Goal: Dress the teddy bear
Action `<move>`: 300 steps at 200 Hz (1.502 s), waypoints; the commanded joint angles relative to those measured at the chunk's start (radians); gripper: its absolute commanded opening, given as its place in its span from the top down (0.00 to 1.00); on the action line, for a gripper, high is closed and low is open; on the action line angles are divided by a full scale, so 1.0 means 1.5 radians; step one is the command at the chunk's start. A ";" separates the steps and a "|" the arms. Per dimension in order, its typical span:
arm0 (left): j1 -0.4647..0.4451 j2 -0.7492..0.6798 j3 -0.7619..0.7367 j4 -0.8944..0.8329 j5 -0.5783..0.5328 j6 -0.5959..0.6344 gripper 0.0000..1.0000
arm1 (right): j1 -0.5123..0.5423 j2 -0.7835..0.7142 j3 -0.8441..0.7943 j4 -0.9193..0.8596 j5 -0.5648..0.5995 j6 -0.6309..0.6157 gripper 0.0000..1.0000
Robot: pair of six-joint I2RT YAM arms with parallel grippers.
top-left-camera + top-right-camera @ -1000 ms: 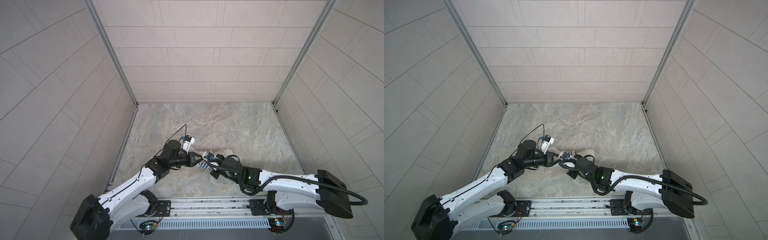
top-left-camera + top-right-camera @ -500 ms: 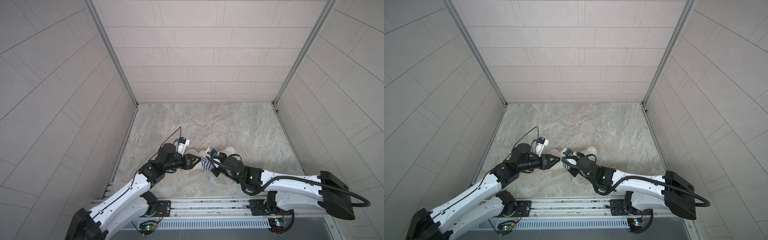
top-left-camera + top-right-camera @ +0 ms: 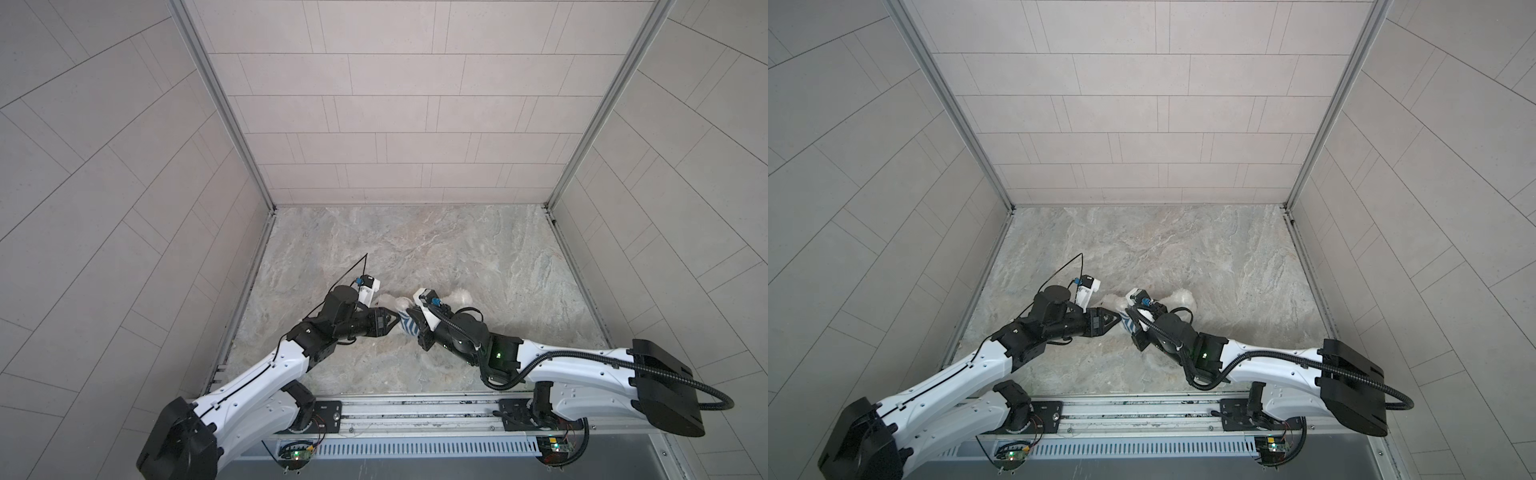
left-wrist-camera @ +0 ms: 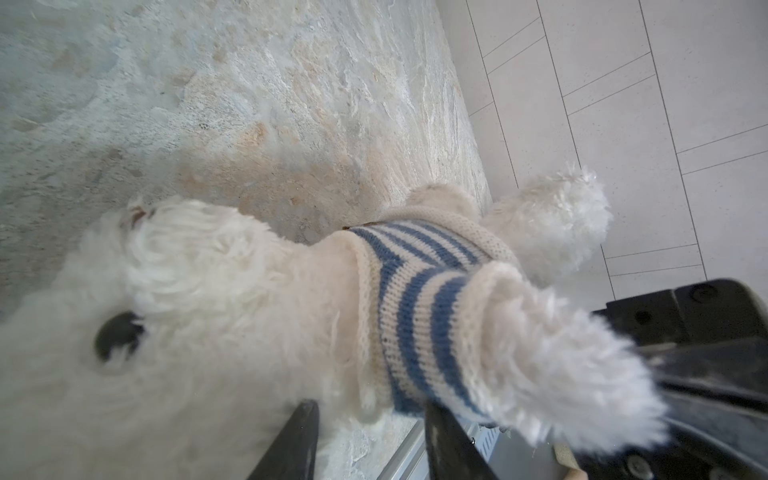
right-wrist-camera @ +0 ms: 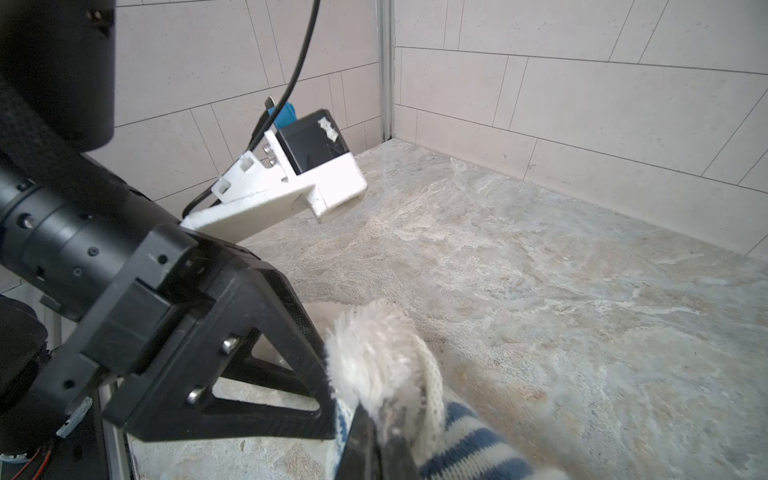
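The teddy bear lies on the counter, in the lower middle of both top views, right between the two claws. It has a striped sweater on, blue and white. In the left wrist view the sweater goes round the bear's body, and one fluffy arm pokes out of a sleeve.

The left claw points at the bear from the left side of the frame. Its two fingers stand apart, partway open, with the neck edge of the sweater between the tips. I cannot tell if they touch it.

The right claw reaches in from the right. It is closed tight and pinches the sweater's cream edge. A fluffy white paw sits just above that pinch, next to the left claw's black finger.
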 commanded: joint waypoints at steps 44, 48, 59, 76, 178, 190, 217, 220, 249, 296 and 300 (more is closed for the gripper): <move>-0.025 0.043 0.011 0.096 0.004 -0.001 0.67 | 0.005 0.006 0.027 0.045 -0.026 0.020 1.00; -0.025 0.046 0.012 0.097 0.004 0.000 0.70 | 0.006 0.005 0.026 0.046 -0.026 0.020 1.00; -0.025 0.057 0.016 0.100 0.005 0.003 0.76 | 0.006 0.001 0.025 0.049 -0.027 0.023 1.00; -0.024 0.070 0.019 0.106 0.005 0.005 0.82 | 0.006 -0.008 0.019 0.056 -0.030 0.026 1.00; 0.016 0.061 -0.020 0.074 -0.030 0.016 1.00 | 0.003 -0.095 -0.064 0.099 0.026 0.052 1.00; 0.018 0.058 -0.015 0.050 -0.038 0.031 1.00 | 0.002 -0.102 -0.070 0.099 0.033 0.052 1.00; 0.022 0.052 -0.008 0.013 -0.049 0.058 1.00 | 0.000 -0.114 -0.085 0.101 0.056 0.062 1.00; 0.022 0.051 -0.008 0.011 -0.050 0.060 1.00 | 0.000 -0.115 -0.087 0.101 0.060 0.063 1.00; 0.023 0.048 -0.001 0.000 -0.047 0.077 1.00 | -0.001 -0.116 -0.098 0.095 0.081 0.070 0.99; 0.019 0.067 0.002 0.032 -0.007 0.078 1.00 | -0.001 -0.084 -0.075 0.059 0.073 0.070 0.70; 0.020 0.067 0.001 0.036 -0.005 0.076 1.00 | -0.001 -0.082 -0.071 0.056 0.071 0.069 0.67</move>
